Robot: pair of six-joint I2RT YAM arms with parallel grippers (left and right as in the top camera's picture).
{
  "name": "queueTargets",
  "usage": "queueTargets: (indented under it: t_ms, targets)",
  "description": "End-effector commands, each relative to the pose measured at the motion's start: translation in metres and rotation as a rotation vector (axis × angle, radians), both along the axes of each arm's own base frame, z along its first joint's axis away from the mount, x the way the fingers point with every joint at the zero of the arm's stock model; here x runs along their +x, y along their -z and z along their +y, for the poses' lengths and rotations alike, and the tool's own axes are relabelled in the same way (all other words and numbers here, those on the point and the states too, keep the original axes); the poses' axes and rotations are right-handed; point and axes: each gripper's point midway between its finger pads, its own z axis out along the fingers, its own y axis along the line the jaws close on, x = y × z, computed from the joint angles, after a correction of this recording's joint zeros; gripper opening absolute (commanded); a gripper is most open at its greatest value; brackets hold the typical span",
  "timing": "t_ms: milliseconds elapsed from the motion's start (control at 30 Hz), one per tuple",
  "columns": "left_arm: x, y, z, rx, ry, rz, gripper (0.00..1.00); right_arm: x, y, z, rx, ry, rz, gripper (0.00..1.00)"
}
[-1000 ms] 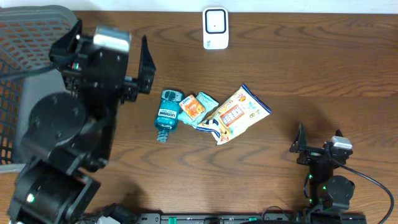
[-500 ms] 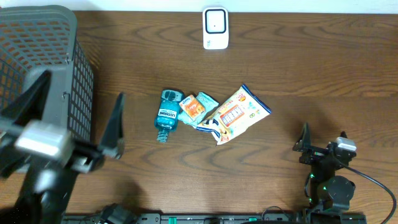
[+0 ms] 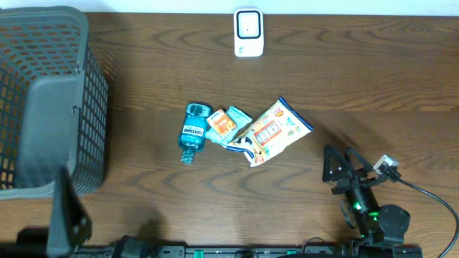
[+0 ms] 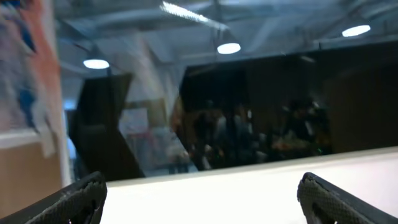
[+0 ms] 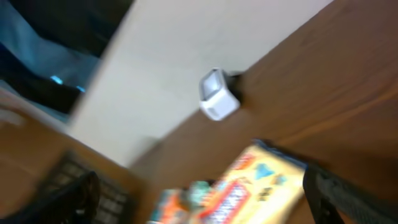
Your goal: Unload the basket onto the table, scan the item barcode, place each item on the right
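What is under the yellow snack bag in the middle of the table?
The yellow snack bag seems to overlap the edge of an orange-and-teal packet beside it. The wooden table shows around it; anything else beneath the bag is covered.

Note basket [image 3: 43, 107] cropped by the left edge of the overhead view, and left arm [image 3: 68, 222] cropped by the near edge. In the left wrist view, expect only the tips of left gripper [image 4: 205, 202] at the lower corners, with the room behind blurred. Treat the right wrist view as motion-smeared: snack bag [image 5: 261, 180] cropped at the bottom, scanner [image 5: 217, 102] soft. Regard printed labels overhead as too small to read.
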Motion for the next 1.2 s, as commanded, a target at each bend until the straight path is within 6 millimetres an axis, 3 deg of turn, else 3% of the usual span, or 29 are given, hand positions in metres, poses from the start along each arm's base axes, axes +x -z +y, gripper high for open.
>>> queueTargets:
  t_ms: [0, 133, 200, 400, 567, 733, 900, 1033, 1167]
  targets:
    - [-0.036, 0.001, -0.006, 0.016, 0.018, -0.068, 0.98, -0.002, -0.003, 0.006, 0.254, -0.042, 0.073, 0.99]
    - [-0.069, 0.01, -0.014, 0.057, -0.012, -0.109, 0.98, -0.003, 0.013, 0.007, 0.229, -0.041, 0.136, 0.99]
    - [-0.089, 0.017, -0.02, 0.079, -0.022, -0.137, 0.98, -0.006, 0.016, 0.015, 0.114, -0.092, 0.109, 0.99]
    - [-0.146, 0.028, -0.026, 0.098, 0.022, -0.256, 0.98, -0.009, 0.031, 0.028, 0.072, -0.181, 0.165, 0.99]
    - [-0.158, 0.031, -0.028, 0.106, 0.03, -0.262, 0.98, -0.011, 0.033, 0.036, 0.075, -0.232, 0.21, 0.99]
    - [-0.144, 0.036, -0.029, 0.107, 0.033, -0.234, 0.98, -0.004, 0.008, 0.03, -0.008, -0.192, 0.232, 0.99]
    - [-0.108, 0.042, -0.029, 0.107, 0.034, -0.218, 0.98, 0.014, -0.024, 0.028, -0.137, -0.126, 0.332, 0.99]
    - [-0.067, 0.053, -0.027, 0.103, 0.022, -0.198, 0.98, 0.033, -0.044, 0.06, -0.178, -0.187, 0.376, 0.99]
    - [-0.015, 0.069, -0.012, 0.057, -0.054, -0.142, 0.98, 0.046, -0.038, 0.11, -0.224, -0.252, 0.449, 0.99]
